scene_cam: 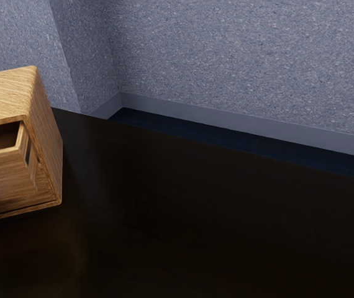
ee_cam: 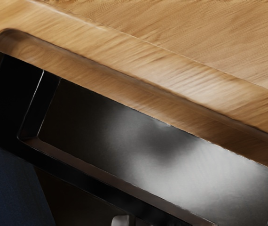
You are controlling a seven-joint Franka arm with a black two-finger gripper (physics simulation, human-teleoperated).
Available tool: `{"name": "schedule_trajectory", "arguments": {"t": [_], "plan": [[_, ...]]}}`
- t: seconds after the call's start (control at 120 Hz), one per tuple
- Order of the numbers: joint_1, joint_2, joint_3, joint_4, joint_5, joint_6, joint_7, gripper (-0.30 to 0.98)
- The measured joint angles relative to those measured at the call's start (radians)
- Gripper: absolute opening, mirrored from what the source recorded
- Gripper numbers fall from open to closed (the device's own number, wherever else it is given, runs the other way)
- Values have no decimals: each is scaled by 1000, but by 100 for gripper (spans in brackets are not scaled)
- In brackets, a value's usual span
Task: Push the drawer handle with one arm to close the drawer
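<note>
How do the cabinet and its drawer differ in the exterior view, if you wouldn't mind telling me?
The cabinet is the larger box, and the drawer is smaller, set within its front. The cabinet has a solid, closed top, while the drawer is open at the top, with a dark hollow behind its front. The cabinet stands on the table; the drawer juts out from the cabinet. Both are brown, grained wood.

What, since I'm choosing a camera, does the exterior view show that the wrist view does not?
The exterior view adds the speckled wall, its skirting and the cabinet's side. The wrist view adds a bright sheen within a black rim and a small grey piece. Both show the cabinet's wooden top and, apparently, the open drawer.
</note>
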Motion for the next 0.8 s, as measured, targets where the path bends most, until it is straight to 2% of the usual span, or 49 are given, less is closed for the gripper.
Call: {"name": "schedule_trajectory", "arguments": {"t": [0.183,0.367,0.667,0.8], "plan": [[-19,24,18,17,28,52,-1,-8],[-120,63,112,72,81,76,2,-8],[-233,146,210,154,132,107,5,-8],[-331,174,306,191,160,124,5,-9]]}}
